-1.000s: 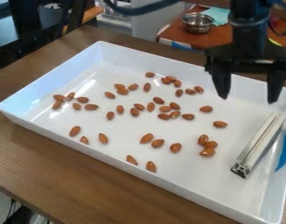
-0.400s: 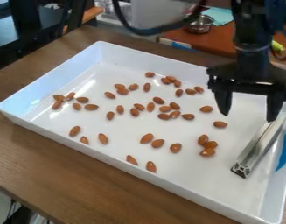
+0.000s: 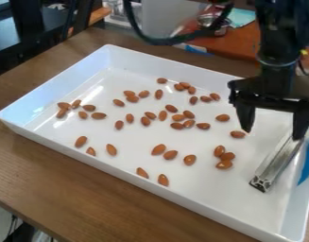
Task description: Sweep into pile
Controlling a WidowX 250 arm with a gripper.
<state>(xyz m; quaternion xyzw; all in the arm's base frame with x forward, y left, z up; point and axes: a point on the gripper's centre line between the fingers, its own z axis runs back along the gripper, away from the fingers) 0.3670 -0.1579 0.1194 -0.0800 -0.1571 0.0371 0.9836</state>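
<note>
Tool: one metal bar (image 3: 278, 161), lying on the floor of the tray (image 3: 201, 189), near and roughly along the tray's wall with the blue patch (image 3: 308, 163). Material: almonds (image 3: 202, 126), loose and scattered over the rest of the tray floor.

Gripper (image 3: 272, 134): above the tray at that same wall, fingers wide apart, holding nothing. One fingertip overlaps the bar's far end in view; contact cannot be determined.

Handling, as judged: bar stiff, probably light if hollow, with smooth faces that may slip or twist under a loose grip. Not fragile. Recommended hold: across the narrow width, close to mid-length, for balance; a hold at the far end would let the near end sag or swing. Fingers should straddle the bar squarely before closing. Almonds hard, light and inclined to roll; a low, slow sweep across the tray floor is advised.
</note>
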